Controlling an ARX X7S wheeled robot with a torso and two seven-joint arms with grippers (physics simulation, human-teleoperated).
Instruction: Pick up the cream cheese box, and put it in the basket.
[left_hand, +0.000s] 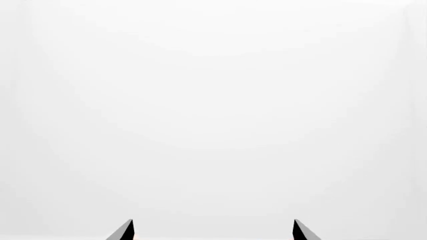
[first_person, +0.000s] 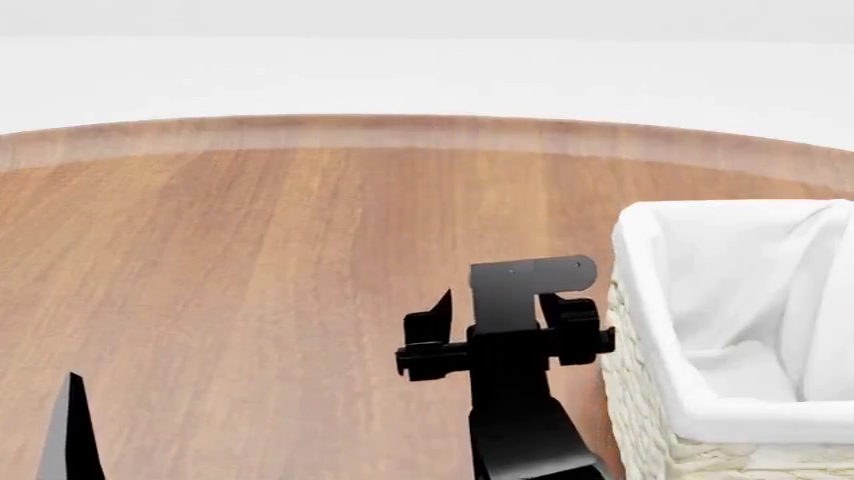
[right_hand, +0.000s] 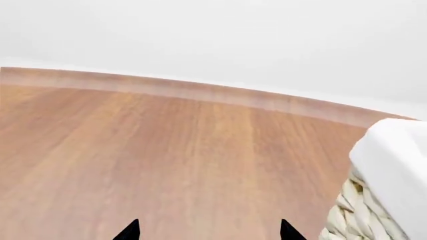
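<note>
The cream cheese box is not in any view. The basket (first_person: 649, 330), cream-white wicker with a white cloth lining, stands at the right of the wooden table. Its corner shows in the right wrist view (right_hand: 357, 212). My right gripper (first_person: 505, 318) hovers over the table just left of the basket. In its wrist view the right gripper (right_hand: 209, 232) is open with only bare wood between the tips. My left gripper (left_hand: 213, 231) is open and empty and faces a blank white surface. One of its fingertips (first_person: 74, 430) shows at the lower left of the head view.
The wooden table (first_person: 267, 250) has a curved far edge with white ground beyond it. The basket's inside shows only white cloth.
</note>
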